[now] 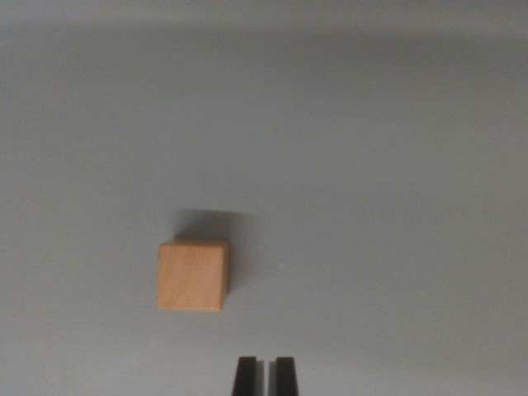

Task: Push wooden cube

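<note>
Plain unmarked wooden cube (pixel 192 275), smooth light grain, sits on matte grey table (pixel 396 165), apart from black gripper (pixel 266 375), fingers nearly closed, holding nothing.

Wooden cube (pixel 193 275) resting on the table (pixel 379 165), left of centre in the wrist view. Gripper (pixel 265 375) at the bottom edge, below the cube and toward the wrist view's right, apart from it, fingertips nearly together.
</note>
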Motion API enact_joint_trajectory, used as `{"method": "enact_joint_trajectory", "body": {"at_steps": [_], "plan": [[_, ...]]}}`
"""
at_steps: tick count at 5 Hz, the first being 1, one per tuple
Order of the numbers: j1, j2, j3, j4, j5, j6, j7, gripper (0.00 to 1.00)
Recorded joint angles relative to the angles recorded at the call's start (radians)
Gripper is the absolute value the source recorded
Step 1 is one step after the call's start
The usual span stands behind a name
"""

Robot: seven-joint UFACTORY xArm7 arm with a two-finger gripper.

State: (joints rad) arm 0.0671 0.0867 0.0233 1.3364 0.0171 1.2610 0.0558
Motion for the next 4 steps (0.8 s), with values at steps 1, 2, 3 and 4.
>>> {"method": "enact_joint_trajectory", "body": {"at_steps": [1,2,3,4], "plan": [[0.0072,0.015,0.006,-0.041,-0.0002,-0.047,0.013,0.0],[0.0072,0.015,0.006,-0.041,-0.0002,-0.047,0.013,0.0],[0.0145,0.03,0.012,-0.081,-0.0005,-0.094,0.027,0.0],[0.0145,0.03,0.012,-0.081,-0.0005,-0.094,0.027,0.0]]}}
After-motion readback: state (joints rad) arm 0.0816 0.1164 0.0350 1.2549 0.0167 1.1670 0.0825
